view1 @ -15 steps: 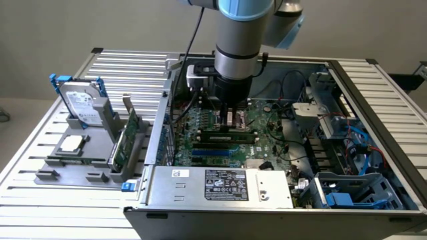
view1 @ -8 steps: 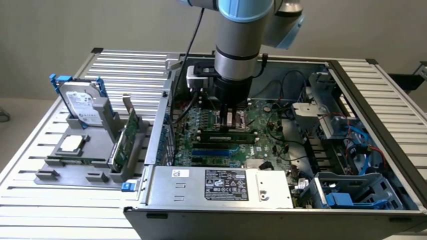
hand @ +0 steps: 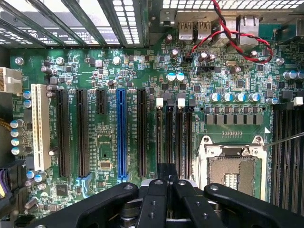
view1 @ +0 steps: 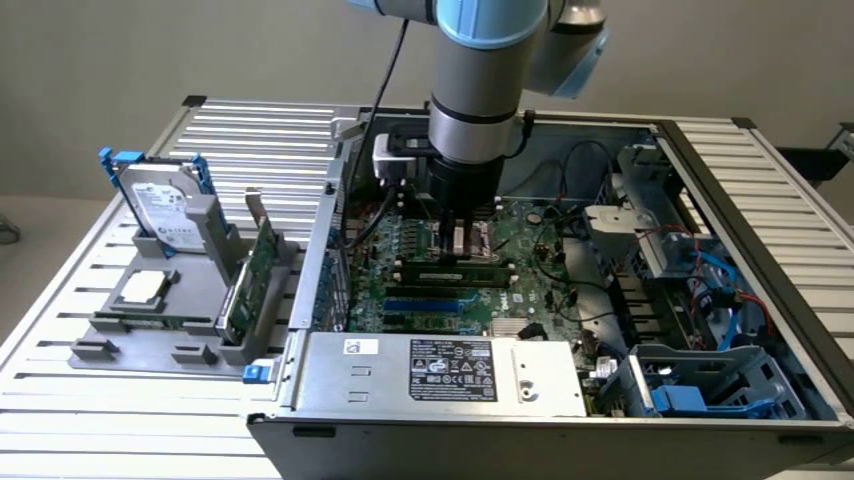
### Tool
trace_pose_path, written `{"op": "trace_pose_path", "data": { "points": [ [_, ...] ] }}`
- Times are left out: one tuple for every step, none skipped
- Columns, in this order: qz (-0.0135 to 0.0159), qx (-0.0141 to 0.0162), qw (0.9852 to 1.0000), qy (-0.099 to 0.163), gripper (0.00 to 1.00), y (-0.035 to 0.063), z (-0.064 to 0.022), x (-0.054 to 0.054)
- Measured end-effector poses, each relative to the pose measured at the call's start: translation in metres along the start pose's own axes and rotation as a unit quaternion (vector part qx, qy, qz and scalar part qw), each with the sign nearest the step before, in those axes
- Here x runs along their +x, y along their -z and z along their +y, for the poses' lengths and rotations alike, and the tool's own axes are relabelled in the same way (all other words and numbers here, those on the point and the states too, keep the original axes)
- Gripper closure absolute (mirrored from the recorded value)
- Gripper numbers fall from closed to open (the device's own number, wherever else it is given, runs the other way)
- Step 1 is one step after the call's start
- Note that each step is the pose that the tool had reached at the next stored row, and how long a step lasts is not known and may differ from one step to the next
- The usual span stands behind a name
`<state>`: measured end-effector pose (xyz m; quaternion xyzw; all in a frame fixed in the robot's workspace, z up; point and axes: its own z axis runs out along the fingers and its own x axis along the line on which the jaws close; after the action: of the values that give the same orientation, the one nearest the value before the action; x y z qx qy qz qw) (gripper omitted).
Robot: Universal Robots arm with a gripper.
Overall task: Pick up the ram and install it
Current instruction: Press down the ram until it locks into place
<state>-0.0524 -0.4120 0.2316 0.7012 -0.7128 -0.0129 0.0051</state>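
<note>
Gripper (view1: pixel 461 235) low inside open case (view1: pixel 747 190); motherboard (view1: pixel 534 285) directly beneath. Obstructions: power supply (view1: pixel 447 368) ahead, drive cage (view1: pixel 641 215) and cables (view1: pixel 721 285) alongside. Clearance above, apparently unobstructed.

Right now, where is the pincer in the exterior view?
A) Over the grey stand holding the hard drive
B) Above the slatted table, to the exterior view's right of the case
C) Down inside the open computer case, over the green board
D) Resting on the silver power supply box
C: the arm reaches down into the open computer case, with the pincer just above the green board, near the ram lying in its slots.
</note>
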Motion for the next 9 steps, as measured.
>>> {"op": "trace_pose_path", "data": {
  "points": [
    [0.0,-0.0002,1.0,0.0,0.89,-0.0002,0.0,0.0],
    [0.0001,-0.0004,1.0,0.0,0.89,-0.0003,0.0,0.0],
    [0.0,-0.0006,1.0,0.0,0.89,-0.0006,0.0,0.0],
    [0.0,-0.0007,1.0,0.0,0.89,-0.0008,0.0,0.0],
    [0.0,-0.0008,1.0,0.0,0.89,-0.0011,0.0,0.0],
    [0.0,-0.0009,1.0,0.0,0.89,-0.0015,0.0,0.0],
    [0.0,-0.001,1.0,0.0,0.89,-0.0019,-0.0001,0.0],
    [0.0,-0.0012,1.0,0.0,0.89,-0.0023,0.0,-0.0001],
    [0.0002,-0.0013,1.0,0.0,0.89,-0.0027,0.0,-0.0001]
  ]
}}
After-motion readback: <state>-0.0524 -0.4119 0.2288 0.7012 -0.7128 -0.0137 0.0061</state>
